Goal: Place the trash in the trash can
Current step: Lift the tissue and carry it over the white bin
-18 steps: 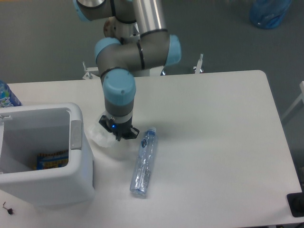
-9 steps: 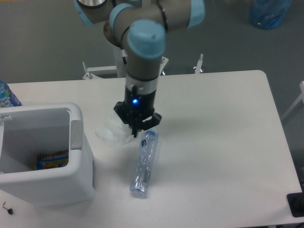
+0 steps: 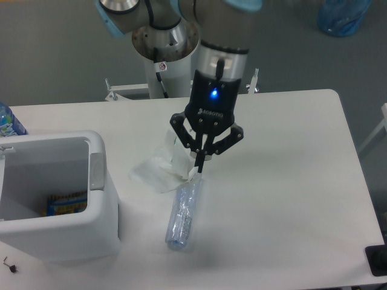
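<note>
The white tissue hangs stretched out from my gripper, whose fingers are pinched together on its right edge; its lower part is well above the table. The flattened clear bottle lies on the table just below the gripper, its upper end under the fingertips. The white trash can stands at the left, open at the top, left of the tissue.
A coloured packet lies inside the trash can. An upright blue-labelled bottle stands at the far left edge. A large blue bag is on the floor at the top right. The arm's base is behind the table.
The gripper has moved right and risen toward the camera, pulling the tissue with it, away from the trash can. The flattened bottle has stayed in place.
</note>
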### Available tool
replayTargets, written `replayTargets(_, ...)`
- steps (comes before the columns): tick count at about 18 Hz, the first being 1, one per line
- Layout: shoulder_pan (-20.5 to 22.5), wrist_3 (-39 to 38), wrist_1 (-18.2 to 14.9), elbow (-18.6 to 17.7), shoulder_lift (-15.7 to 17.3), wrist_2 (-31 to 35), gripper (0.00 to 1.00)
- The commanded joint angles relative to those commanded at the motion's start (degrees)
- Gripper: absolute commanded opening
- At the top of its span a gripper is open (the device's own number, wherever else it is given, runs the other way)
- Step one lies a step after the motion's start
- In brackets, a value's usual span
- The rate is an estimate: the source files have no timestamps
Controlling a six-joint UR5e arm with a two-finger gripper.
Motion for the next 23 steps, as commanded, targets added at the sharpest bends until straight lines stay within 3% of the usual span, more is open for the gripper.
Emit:
replayTargets(3,-1.14,-3.96,0.27,-0.26,0.00,-0.80,0.03)
replayTargets(6,-5.61,-7.56,0.36,0.26,0.17,-0.97,0.03)
replayTargets(11,-10.28,-8.27,0.27,-0.26,0.53,-1.06,0.05)
replayTargets(23,-15.56,-10.82,0.36,-0.62,1.67,-0.97,0.04)
